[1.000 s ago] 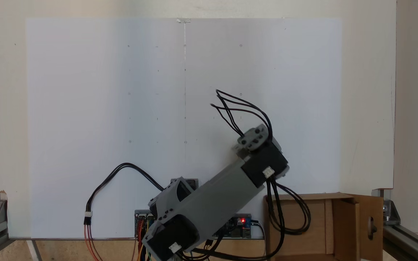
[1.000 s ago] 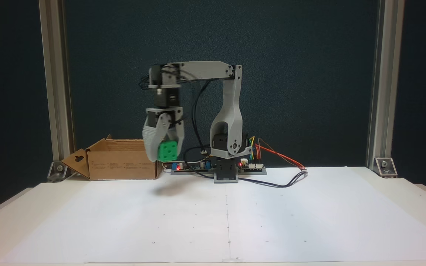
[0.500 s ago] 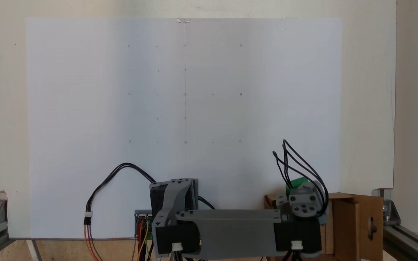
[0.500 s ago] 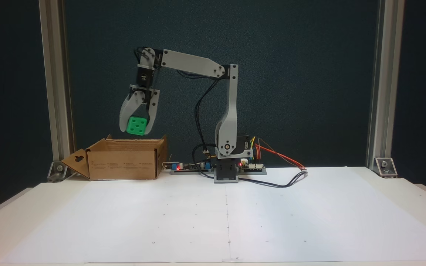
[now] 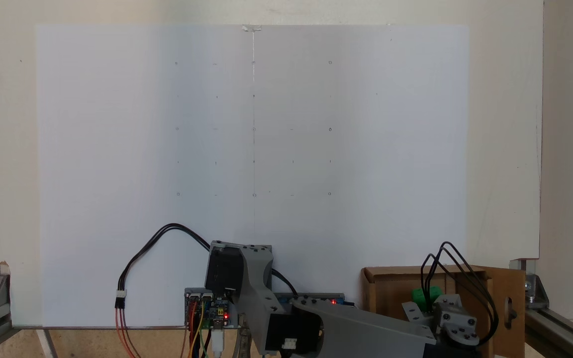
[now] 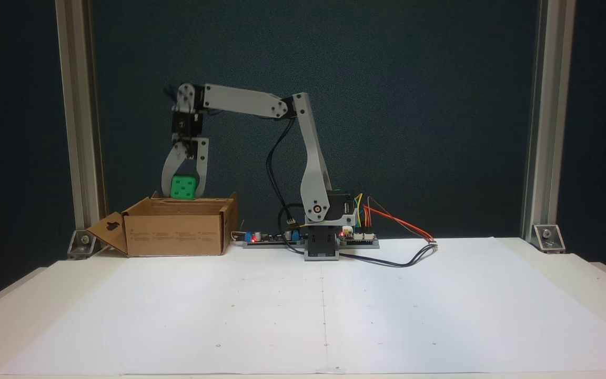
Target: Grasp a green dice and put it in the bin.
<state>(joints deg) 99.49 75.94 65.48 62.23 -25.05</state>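
Observation:
The green dice [image 6: 183, 187] hangs just above the open top of the brown cardboard bin [image 6: 174, 234], held between the grey fingers of my gripper [image 6: 183, 193], which points straight down and is shut on it. Seen from above, the dice [image 5: 427, 295] shows as a green patch over the bin's inside [image 5: 391, 293], with the wrist and black cables covering much of it. The bin's side flap with the keyhole cut-out [image 6: 108, 230] folds outward.
The arm's base [image 6: 324, 239] and circuit boards with red lights sit at the table's back edge beside the bin. A black cable [image 5: 167, 233] loops over the white paper sheet [image 5: 251, 149]. Aluminium frame posts [image 6: 74, 121] stand at both back corners.
The arm swung from over the paper across to the bin, carrying the dice, then lowered it until it hangs right at the bin's opening.

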